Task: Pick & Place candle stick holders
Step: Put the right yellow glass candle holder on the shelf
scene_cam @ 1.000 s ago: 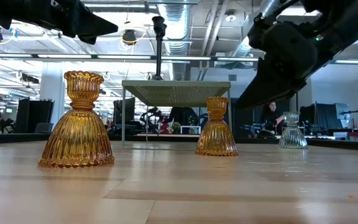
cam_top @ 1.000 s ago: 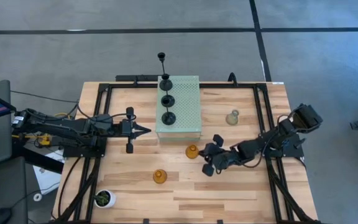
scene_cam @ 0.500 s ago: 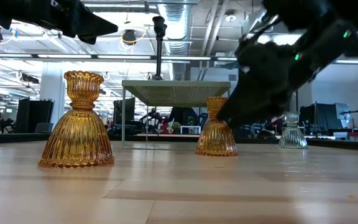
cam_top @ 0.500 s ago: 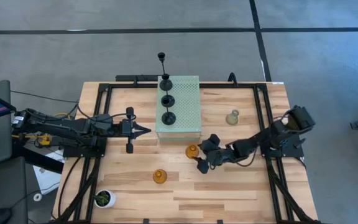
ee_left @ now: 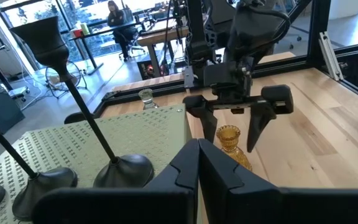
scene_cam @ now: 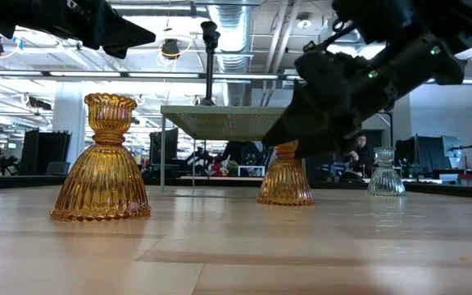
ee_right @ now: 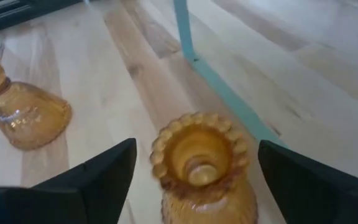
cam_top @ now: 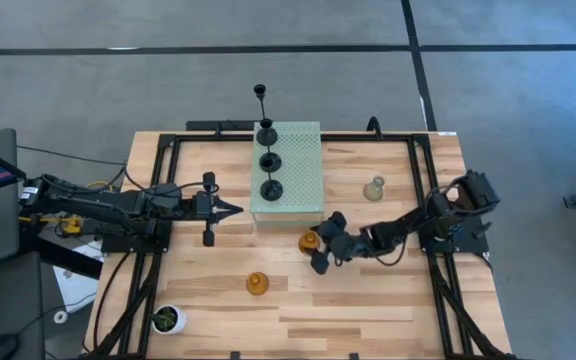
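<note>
The right gripper [cam_top: 320,243], fingers spread wide, has the upright amber holder [cam_top: 309,243] standing between them, far nearer than the left gripper [cam_top: 230,209], whose fingers are closed

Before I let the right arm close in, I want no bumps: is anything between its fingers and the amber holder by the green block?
Nothing visible is. The right gripper is open, its fingers either side of the amber holder. The green block stands just behind.
</note>
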You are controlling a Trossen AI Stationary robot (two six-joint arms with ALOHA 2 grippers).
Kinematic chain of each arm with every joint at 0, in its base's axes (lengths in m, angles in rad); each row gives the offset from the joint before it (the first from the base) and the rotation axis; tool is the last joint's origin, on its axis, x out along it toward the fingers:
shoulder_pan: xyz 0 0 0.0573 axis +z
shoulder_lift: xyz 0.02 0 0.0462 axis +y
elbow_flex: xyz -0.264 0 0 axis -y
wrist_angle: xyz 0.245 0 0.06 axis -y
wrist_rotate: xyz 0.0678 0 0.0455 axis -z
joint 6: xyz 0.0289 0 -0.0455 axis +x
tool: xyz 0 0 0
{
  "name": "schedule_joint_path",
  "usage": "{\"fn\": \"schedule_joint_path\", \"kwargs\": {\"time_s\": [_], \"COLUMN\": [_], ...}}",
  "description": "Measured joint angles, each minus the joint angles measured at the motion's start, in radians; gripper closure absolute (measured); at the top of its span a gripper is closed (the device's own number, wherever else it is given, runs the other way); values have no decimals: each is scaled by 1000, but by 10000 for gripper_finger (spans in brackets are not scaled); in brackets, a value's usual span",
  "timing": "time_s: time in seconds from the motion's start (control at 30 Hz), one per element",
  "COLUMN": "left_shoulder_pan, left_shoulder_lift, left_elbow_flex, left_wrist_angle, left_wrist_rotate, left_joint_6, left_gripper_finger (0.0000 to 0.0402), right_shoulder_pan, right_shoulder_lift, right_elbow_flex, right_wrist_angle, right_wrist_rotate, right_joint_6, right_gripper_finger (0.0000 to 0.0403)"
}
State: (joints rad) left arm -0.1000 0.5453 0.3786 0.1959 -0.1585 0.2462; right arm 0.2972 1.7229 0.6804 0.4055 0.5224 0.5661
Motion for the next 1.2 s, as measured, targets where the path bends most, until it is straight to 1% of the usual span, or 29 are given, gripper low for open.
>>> {"fn": "schedule_joint_path", "kwargs": {"time_s": [0.2, 0.33, 0.53, 0.7, 0.83, 0.93, 1.03, 1.1, 1.2], "left_shoulder_pan": [0, 0, 0, 0, 0, 0, 0, 0, 0], "left_shoulder_lift": [0, 0, 0, 0, 0, 0, 0, 0, 0], "left_elbow_flex": [0, 0, 0, 0, 0, 0, 0, 0, 0], "left_wrist_angle": [0, 0, 0, 0, 0, 0, 0, 0, 0], "left_wrist_rotate": [0, 0, 0, 0, 0, 0, 0, 0, 0], "left_joint_6": [0, 0, 0, 0, 0, 0, 0, 0, -7], "left_gripper_finger": [395, 393, 397, 393, 396, 397, 394, 394, 396], "right_shoulder_pan": [-24, -25, -4, 28, 53, 63, 63, 63, 63], "right_shoulder_lift": [0, 0, 0, -10, -10, -10, -10, -10, -10], "right_elbow_flex": [0, 0, 0, 10, 34, 61, 96, 128, 177], "right_wrist_angle": [0, 0, -1, -10, -13, -29, -72, -102, -164], "right_wrist_rotate": [1, 1, -7, -53, -58, -84, -105, -120, -137], "right_joint_6": [2, 8, 11, 11, 2, 2, 7, 6, -21], "right_gripper_finger": [106, 137, 208, 276, 281, 279, 262, 257, 274]}}
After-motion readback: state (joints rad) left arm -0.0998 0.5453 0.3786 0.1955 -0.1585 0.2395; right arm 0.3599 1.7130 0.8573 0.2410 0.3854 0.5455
